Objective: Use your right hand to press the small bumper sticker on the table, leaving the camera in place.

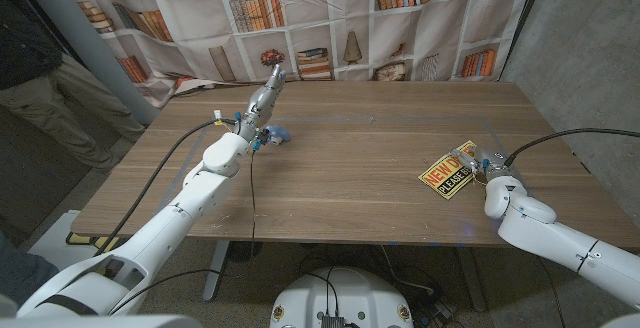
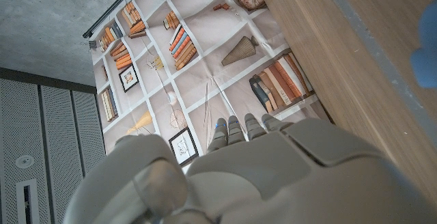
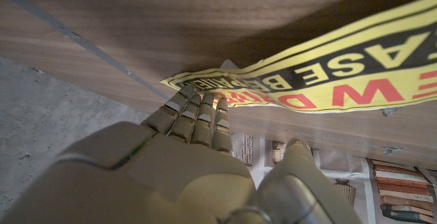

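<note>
Head view, nearest first: the right hand point(image 1: 487, 167) lies at the near right of the wooden worktop point(image 1: 350, 168), its fingertips at the right end of the yellow bumper sticker point(image 1: 449, 171), which is bent and partly raised off the worktop just beside it, with red and black lettering. In the right wrist view the fingers point(image 3: 194, 111) are held straight and close together, tips touching the sticker's yellow edge point(image 3: 328, 74), the thumb apart from them; nothing is gripped. Farther back on the left, a small blue object point(image 1: 277, 136) sits on the worktop just beside the left wrist; I cannot tell what it is. Beyond it the left hand point(image 1: 268, 90) reaches toward the far edge, fingers straight and together, holding nothing; the left wrist view shows its fingertips point(image 2: 235, 128) against the bookshelf backdrop point(image 2: 205, 53). A person point(image 1: 40, 58) stands at the far left.
</note>
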